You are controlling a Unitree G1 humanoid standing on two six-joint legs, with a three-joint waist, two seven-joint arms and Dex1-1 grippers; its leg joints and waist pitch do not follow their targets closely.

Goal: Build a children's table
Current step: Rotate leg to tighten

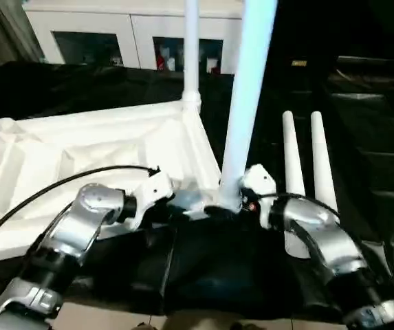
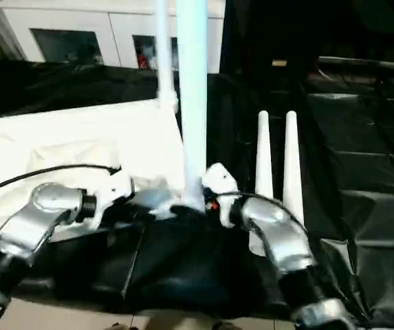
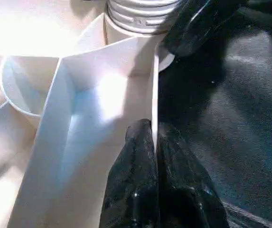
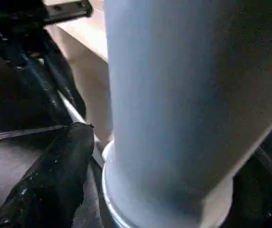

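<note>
The children's table top (image 1: 80, 151) lies upside down on black cloth, its ribbed underside facing up. One white leg (image 1: 191, 48) stands in the far corner socket. A second leg (image 1: 245, 103) stands in the near corner socket. Two loose legs (image 1: 293, 158) (image 1: 322, 165) lie side by side to the right. My left gripper (image 3: 154, 137) is shut on the top's thin rim beside the near corner. My right gripper (image 1: 232, 205) straddles the base of the near leg, open; one of its fingers (image 4: 60, 175) stands a little off the leg.
A white cabinet with glass doors (image 1: 135, 34) stands behind the work. Black cloth (image 1: 217, 268) covers the surface, with wrinkled black sheeting (image 2: 368, 172) to the right. A black cable (image 1: 45, 189) arcs over my left forearm.
</note>
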